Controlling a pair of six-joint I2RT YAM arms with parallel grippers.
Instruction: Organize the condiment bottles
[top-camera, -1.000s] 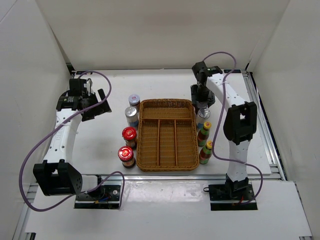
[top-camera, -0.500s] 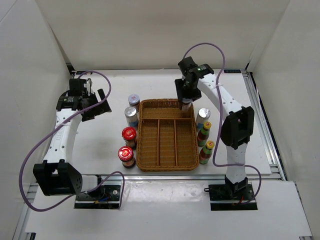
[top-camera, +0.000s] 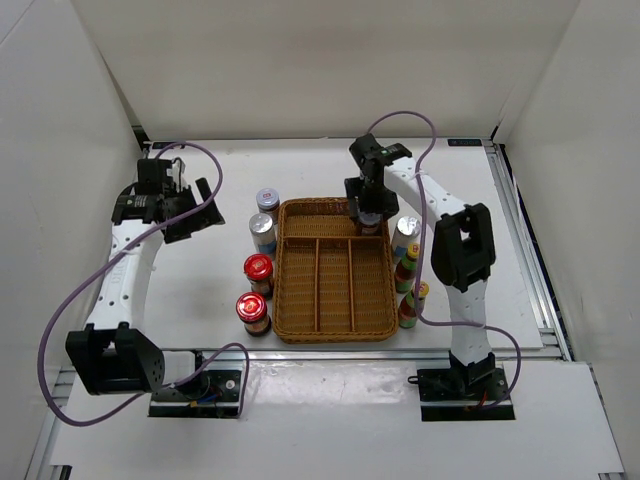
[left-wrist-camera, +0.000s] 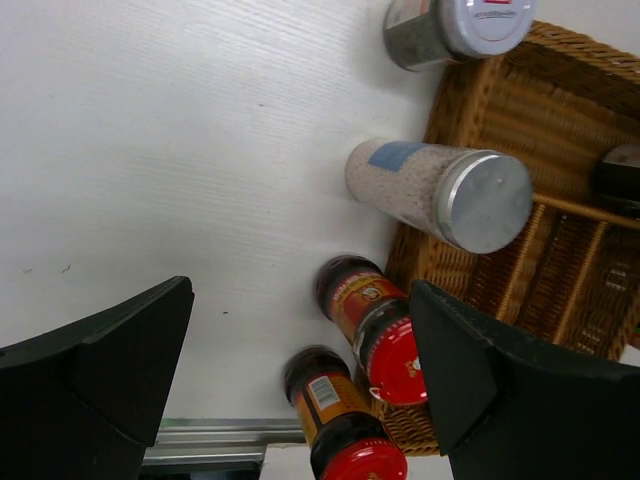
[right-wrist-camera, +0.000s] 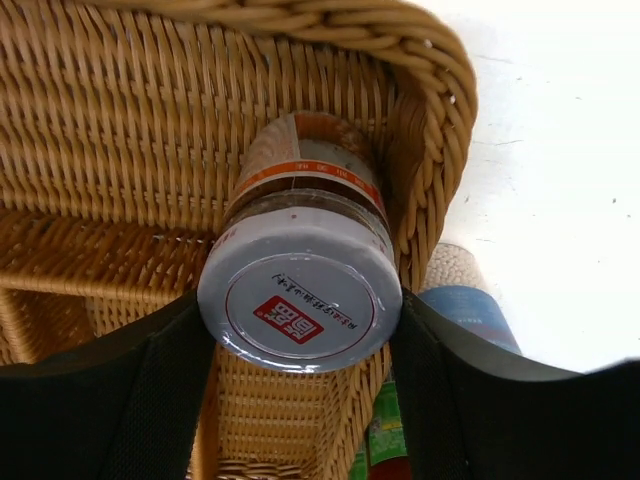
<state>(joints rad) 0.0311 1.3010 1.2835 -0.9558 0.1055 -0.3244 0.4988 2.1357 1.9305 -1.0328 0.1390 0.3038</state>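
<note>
We see the right gripper (top-camera: 368, 212), now letting go of a jar (right-wrist-camera: 300, 305), swing it from the tray's (right-wrist-camera: 150, 120) 3 o'clock side into its 1 o'clock corner, the first nearly filed; the left gripper (top-camera: 190, 208) gapes, released.

The lid (right-wrist-camera: 298, 305) of the jar (right-wrist-camera: 305, 175) I am letting go of bears a red square mark and a line of small print, perhaps Chinese; I cannot read it. Labels on the red-lidded jars (left-wrist-camera: 352, 298) are blurred.
</note>
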